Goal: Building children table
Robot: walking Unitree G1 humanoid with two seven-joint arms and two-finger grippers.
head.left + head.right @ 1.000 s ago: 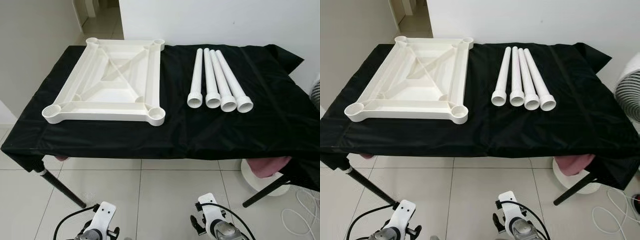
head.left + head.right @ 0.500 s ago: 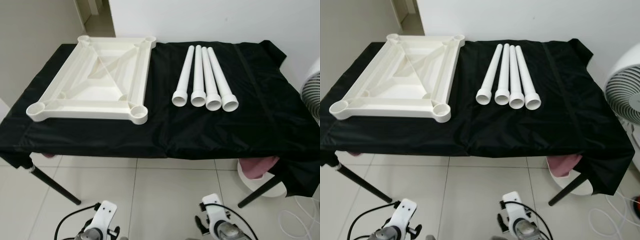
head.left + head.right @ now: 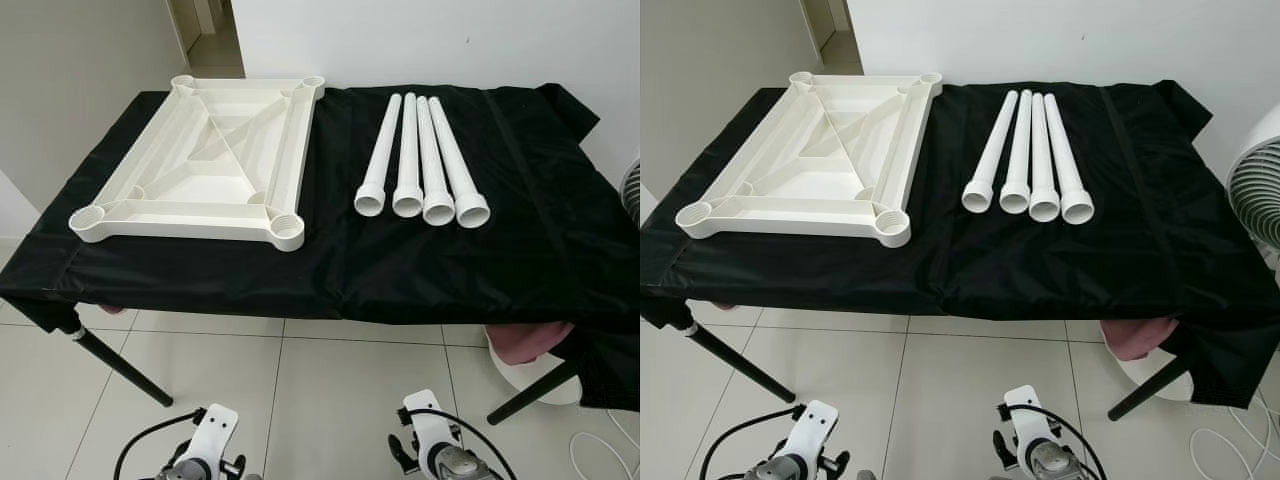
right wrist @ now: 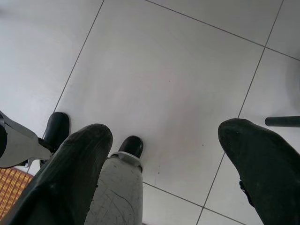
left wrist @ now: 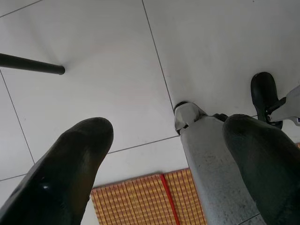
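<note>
Only the view has swung since a moment ago: top (image 3: 205, 165) upper left and legs (image 3: 420, 160) mid-frame on the counter (image 3: 330, 265) lie untouched, and both the left pincer (image 5: 164, 154) and the right pincer (image 4: 164, 154) hang open and empty over the floor, so building hasn't begun

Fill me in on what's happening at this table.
Nothing is being handled yet. The white tabletop lies upside down on the black-covered table, sockets up, with four white legs side by side to its right. The left gripper and the right gripper hang low over the tiled floor, jaws open, holding nothing.

A white fan (image 3: 1258, 190) stands beside the black-draped table (image 3: 420, 270) on tiled floor (image 3: 300, 390)
</note>
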